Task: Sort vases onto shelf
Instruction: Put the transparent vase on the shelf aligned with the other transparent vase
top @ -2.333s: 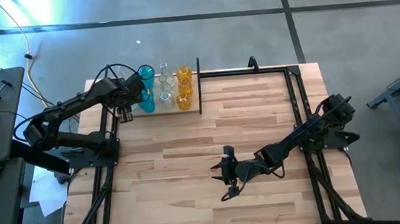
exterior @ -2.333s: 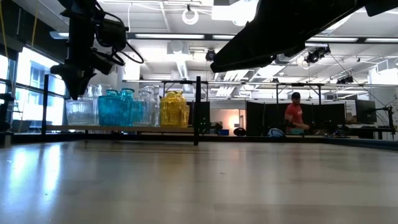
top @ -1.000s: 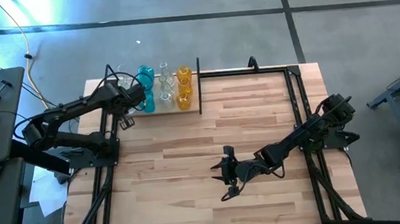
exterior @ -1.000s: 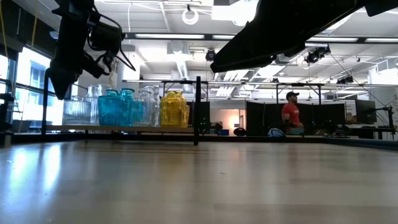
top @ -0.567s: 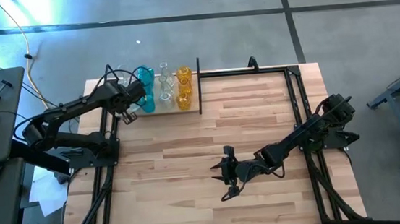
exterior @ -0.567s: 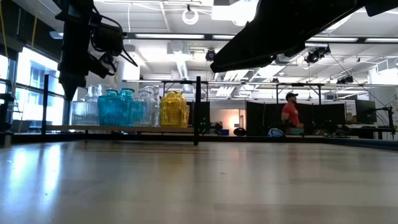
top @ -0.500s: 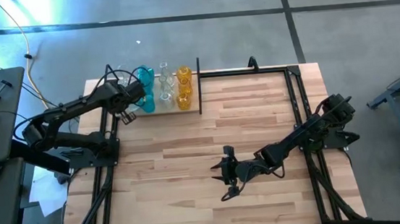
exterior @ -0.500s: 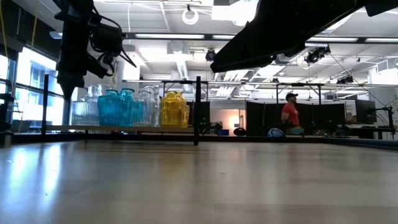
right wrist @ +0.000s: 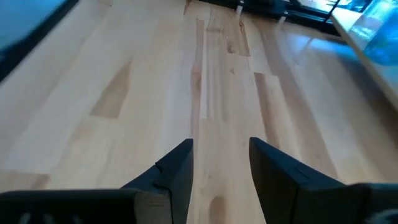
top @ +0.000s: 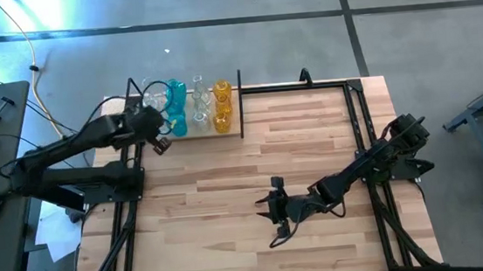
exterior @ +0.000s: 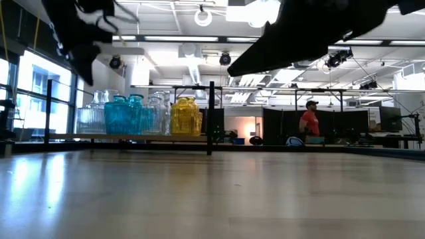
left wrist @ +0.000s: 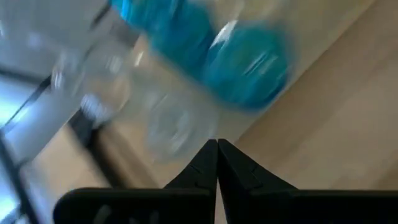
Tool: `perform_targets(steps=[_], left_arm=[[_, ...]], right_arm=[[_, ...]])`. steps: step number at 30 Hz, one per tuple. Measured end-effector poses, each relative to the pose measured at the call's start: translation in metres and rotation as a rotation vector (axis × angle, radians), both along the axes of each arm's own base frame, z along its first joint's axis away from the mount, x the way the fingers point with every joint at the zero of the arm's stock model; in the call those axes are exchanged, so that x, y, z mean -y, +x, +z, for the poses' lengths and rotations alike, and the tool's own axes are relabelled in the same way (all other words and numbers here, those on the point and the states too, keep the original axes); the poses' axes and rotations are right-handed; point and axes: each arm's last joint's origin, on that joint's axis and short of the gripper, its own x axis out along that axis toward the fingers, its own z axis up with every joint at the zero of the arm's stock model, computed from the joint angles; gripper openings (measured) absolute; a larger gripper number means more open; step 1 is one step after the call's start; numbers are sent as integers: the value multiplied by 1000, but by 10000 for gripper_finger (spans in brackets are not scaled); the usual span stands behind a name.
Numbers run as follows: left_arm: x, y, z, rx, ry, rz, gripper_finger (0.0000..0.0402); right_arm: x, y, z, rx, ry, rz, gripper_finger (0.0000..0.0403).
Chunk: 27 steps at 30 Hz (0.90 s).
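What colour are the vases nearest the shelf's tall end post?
Amber-yellow vases, clearest in the low view.

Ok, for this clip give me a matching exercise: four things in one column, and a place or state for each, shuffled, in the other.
Things:
1. left gripper
2. right gripper
3. yellow vases
4. blue vases

Places or states:
A. on the shelf, at the end by the tall black post
B. shut and empty, near the shelf's left end
C. on the shelf, between two groups of clear vases
D. open, low over the bare table

Pairs: 1-B, 2-D, 3-A, 4-C
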Motion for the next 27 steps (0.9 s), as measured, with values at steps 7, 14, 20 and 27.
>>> perform_targets(steps=[7, 14, 20, 27], left_arm=[[28, -1, 4, 441, 96, -98, 0], [22, -3, -37, 502, 166, 146, 0], [10, -6, -47, 491, 223, 300, 0], [-5, -2, -58, 393, 192, 351, 0]], right_arm=[[-2, -12, 15, 11, -57, -37, 111], [-3, -14, 21, 21, -84, -10, 16], [-3, -14, 22, 28, -78, -12, 18], [-3, -14, 22, 29, -75, -13, 8]])
